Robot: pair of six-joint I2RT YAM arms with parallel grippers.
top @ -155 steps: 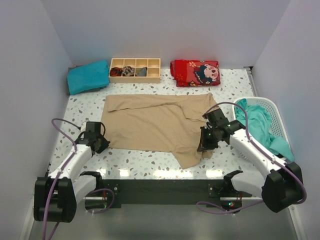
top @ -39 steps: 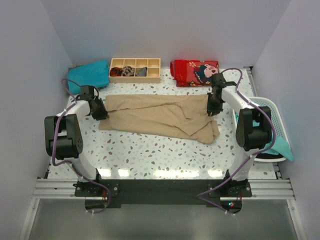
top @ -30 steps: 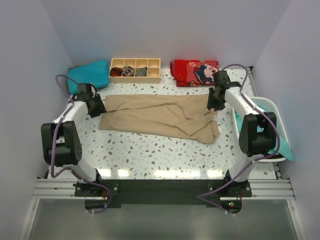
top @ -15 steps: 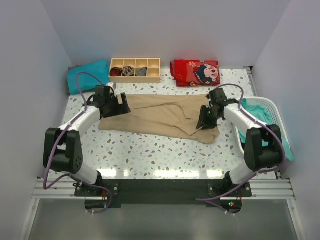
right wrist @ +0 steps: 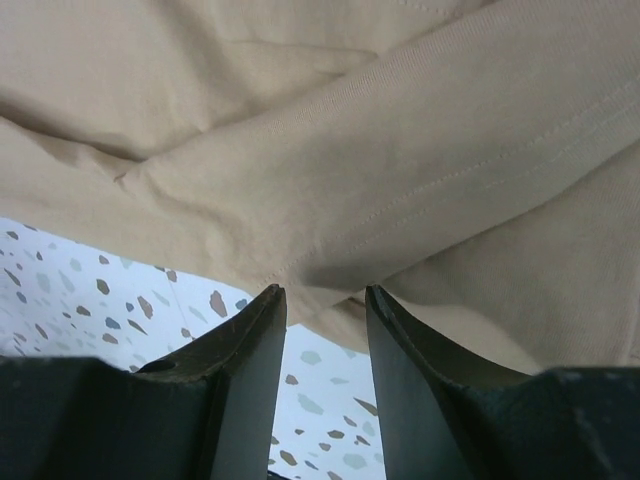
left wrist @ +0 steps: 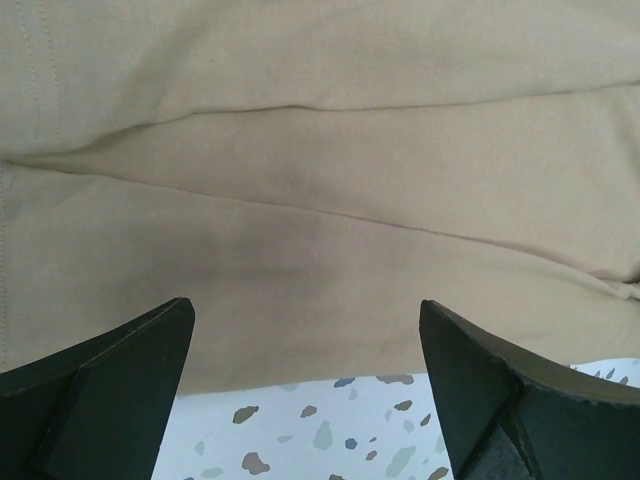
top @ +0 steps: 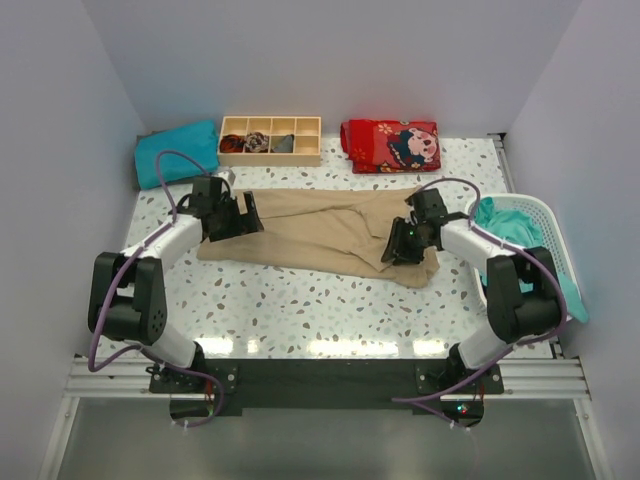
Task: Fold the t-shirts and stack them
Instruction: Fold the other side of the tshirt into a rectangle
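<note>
Tan t-shirt (top: 320, 232) lies half-folded mid-table, left gripper (top: 243, 213) spread wide over its left end, right gripper (top: 397, 248) slightly parted, pinching nothing, at its right end (cloth there looks rumpled); best pinch matching near-edge corners evenly.

The big t-shirt (top: 320, 232) is plain sandy tan all over, and the table (top: 300, 300) is white with lots of little grey and brown spots. The folded t-shirt (top: 175, 152) is plain teal, the box (top: 270, 140) is light wood colour, and the cloth (top: 390, 145) is bright red with a cartoon picture and small yellow bits on it. The bunched-up t-shirt (top: 510, 235) is teal too, its basket (top: 535, 203) is white, the left arm (top: 165, 243) and right arm (top: 465, 240) are white and black, and the walls (top: 330, 60) are pale grey-purple.
</note>
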